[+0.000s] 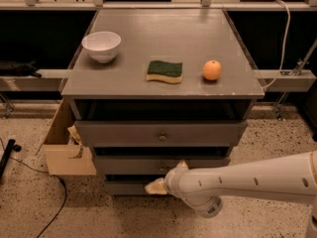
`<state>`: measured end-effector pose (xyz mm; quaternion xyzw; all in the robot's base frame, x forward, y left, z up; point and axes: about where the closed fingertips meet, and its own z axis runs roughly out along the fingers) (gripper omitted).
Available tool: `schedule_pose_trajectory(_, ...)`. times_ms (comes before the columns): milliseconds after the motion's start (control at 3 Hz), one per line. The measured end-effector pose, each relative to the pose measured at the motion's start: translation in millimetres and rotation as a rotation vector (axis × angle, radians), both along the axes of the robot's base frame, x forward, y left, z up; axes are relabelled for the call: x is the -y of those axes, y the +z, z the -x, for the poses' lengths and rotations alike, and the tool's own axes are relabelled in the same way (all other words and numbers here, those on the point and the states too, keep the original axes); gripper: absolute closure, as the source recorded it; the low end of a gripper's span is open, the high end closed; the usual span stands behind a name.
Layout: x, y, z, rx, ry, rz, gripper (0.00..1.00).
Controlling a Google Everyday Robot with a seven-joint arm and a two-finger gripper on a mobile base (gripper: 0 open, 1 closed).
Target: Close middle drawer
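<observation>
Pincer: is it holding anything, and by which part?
It holds nothing: the pincer is open at the middle drawer front.

1. The gripper, low against the front of the middle drawer, left that drawer's knob in view.
2. The arm ran off the right edge and hid much of the lowest drawer.
3. The cabinet hid part of the cardboard box beside it.
</observation>
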<state>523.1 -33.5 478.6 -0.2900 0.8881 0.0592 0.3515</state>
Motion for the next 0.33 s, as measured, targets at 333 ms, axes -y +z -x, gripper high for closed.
schedule_pose_trajectory(333, 0.0, 0.0, 0.0, 0.000, 0.000, 0.000, 0.00)
